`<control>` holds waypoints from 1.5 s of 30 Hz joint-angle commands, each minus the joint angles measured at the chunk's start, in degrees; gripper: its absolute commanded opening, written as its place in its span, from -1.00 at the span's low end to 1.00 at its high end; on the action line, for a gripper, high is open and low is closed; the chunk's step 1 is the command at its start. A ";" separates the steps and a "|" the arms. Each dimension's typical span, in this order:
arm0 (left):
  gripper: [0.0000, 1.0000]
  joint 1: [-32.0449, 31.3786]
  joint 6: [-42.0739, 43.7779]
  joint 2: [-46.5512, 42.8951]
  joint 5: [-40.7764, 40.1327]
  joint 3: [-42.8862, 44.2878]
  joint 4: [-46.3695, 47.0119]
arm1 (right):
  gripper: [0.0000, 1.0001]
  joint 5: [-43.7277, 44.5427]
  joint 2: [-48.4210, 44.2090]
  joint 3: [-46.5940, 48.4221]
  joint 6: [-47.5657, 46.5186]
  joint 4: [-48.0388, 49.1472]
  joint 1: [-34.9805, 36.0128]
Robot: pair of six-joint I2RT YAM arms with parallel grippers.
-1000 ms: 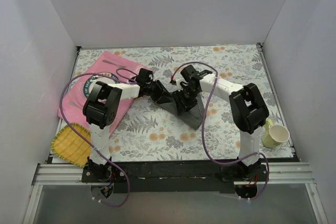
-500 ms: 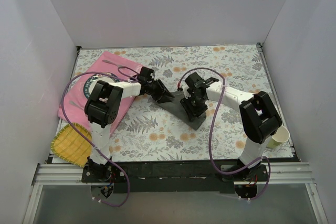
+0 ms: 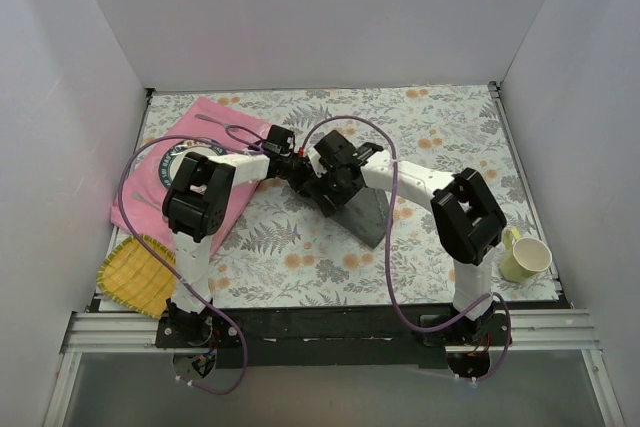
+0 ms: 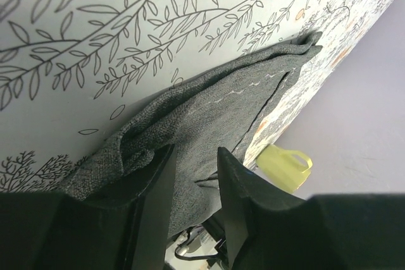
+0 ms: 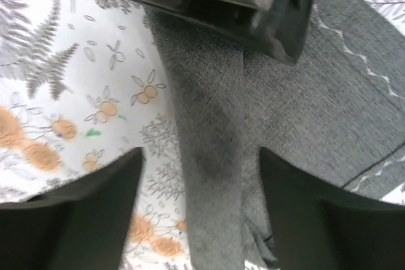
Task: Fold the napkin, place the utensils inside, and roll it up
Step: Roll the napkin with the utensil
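Both arms are meeting over the napkin [image 4: 221, 109], which is lying folded and flat on the floral tabletop [image 3: 440, 117], just off the pink placemat's [image 3: 200, 142] right-hand edge. The left pincer [image 4: 195, 156] is working the end of the cloth nearest the placemat. Its fingers are drawn narrow with a bunched ridge of charcoal fabric between them, so it looks to be pinching that corner, probably to anchor it or lift it for a fold. Look at the stitched hem in the left wrist view: it is running away from the placemat in a clean line, so the layers are sitting one on top of another.

The right pincer [image 5: 199, 156] is hovering directly above the same ridge with its fingers spread wide. It is straddling the fold and gripping nothing, and the left arm's black body is crowding the top of its view. I'm reading that as lining up to take hold beside its partner (two grips on one edge would stop a soft cloth sagging).

The utensils [image 3: 222, 127], as far as I can tell, are the slim pale slivers lying on the placemat's far part, well apart from the napkin. So the placing and rolling are not yet done. The yellow-green mug [image 4: 285, 165] is standing far from the placemat, beyond the napkin, and is playing no part.
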 commanded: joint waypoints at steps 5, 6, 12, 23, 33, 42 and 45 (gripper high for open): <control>-0.36 0.19 -0.28 1.41 -0.28 2.03 -3.90 | 0.19 6.36 3.24 -2.03 -2.97 4.24 3.32; -0.36 0.19 -0.36 1.59 -0.28 2.21 -4.16 | 0.20 6.80 3.51 -2.73 -3.14 4.85 3.58; -0.35 0.19 -0.28 2.12 -0.02 3.96 -5.48 | 0.07 11.99 5.00 -5.02 -2.71 6.00 4.20; -0.05 4.32 -1.07 -5.17 -2.56 6.86 -7.50 | -0.69 0.87 4.13 -8.88 1.24 10.03 2.01; 0.06 4.94 1.31 -12.03 -11.89 11.53 -14.54 | -0.85 -37.38 8.68 -13.11 9.59 16.98 -7.04; 0.01 0.46 -2.81 -14.49 -6.62 1.34 -6.90 | -0.86 -48.83 13.97 -14.07 12.50 18.21 -13.02; 0.00 -0.34 -4.23 -15.20 -5.65 -2.97 -3.91 | -0.83 -47.86 14.23 -14.34 11.97 17.96 -14.08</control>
